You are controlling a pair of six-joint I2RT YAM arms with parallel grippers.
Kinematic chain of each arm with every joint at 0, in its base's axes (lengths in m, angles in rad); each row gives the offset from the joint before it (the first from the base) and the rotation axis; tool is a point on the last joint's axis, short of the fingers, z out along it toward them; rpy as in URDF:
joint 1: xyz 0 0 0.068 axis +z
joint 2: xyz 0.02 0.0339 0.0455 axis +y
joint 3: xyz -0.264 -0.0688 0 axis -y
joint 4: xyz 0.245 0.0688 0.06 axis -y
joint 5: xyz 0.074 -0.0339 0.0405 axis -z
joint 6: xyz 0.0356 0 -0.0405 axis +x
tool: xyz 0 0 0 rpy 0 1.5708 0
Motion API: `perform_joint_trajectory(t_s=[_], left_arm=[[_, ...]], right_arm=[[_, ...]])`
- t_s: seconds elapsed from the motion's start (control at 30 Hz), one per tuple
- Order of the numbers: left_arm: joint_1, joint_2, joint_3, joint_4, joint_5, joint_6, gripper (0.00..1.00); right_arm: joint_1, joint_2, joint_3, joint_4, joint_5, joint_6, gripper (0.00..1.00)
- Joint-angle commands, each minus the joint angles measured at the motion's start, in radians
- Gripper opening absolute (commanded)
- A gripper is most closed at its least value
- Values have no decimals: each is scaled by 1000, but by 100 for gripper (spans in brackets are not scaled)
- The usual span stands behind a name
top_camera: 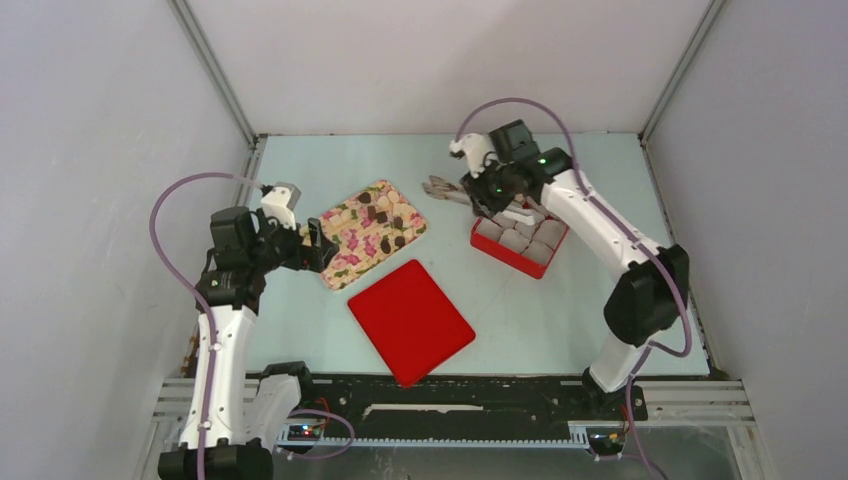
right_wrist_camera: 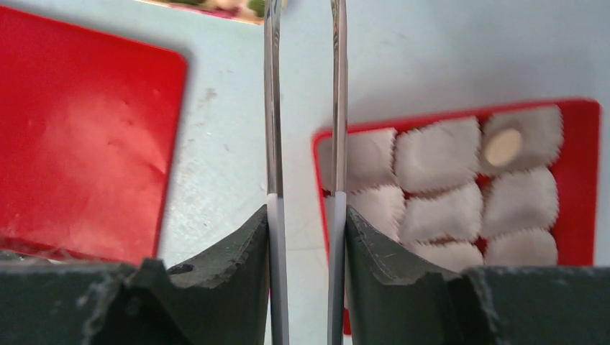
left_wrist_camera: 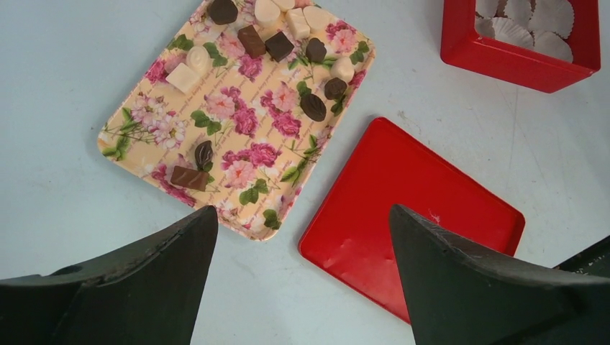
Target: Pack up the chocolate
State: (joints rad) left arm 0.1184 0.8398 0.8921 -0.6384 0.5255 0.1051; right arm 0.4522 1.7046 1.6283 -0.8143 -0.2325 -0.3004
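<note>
The chocolate (left_wrist_camera: 313, 106), dark brown and pale lumps, lies scattered on a flower-print tray (left_wrist_camera: 237, 144), mostly at its far end; the tray also shows in the top view (top_camera: 372, 235). One pale piece (right_wrist_camera: 502, 146) sits in a paper cup in the red box (right_wrist_camera: 583, 187). My left gripper (left_wrist_camera: 302, 210) is open and empty, above the table at the tray's near corner. My right gripper (right_wrist_camera: 305, 212) is shut on metal tongs (right_wrist_camera: 272, 108), held over the box's left edge. The blades stand slightly apart with nothing between them; their tips are out of the wrist view.
A flat red lid (top_camera: 410, 320) lies between the tray and the arm bases. The red box (top_camera: 520, 240) holds several white crinkled paper cups (right_wrist_camera: 439, 154). White walls close in the table at the back and both sides.
</note>
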Motion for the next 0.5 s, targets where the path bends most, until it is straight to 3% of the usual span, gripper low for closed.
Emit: perform_joint_trajectory(t_s=[0.0,0.23,0.47], left_arm=[[7,-38,-32,6,-18,14,93],[7,-55,-39,0,-24,18,94],[6,-49,-43,6,-26,19,94]], right_arm=[[74,96,112,-15,28,-25,39],[142,279,301,-126,41,-22,39],[167,334,340,-134,54,-24,40]])
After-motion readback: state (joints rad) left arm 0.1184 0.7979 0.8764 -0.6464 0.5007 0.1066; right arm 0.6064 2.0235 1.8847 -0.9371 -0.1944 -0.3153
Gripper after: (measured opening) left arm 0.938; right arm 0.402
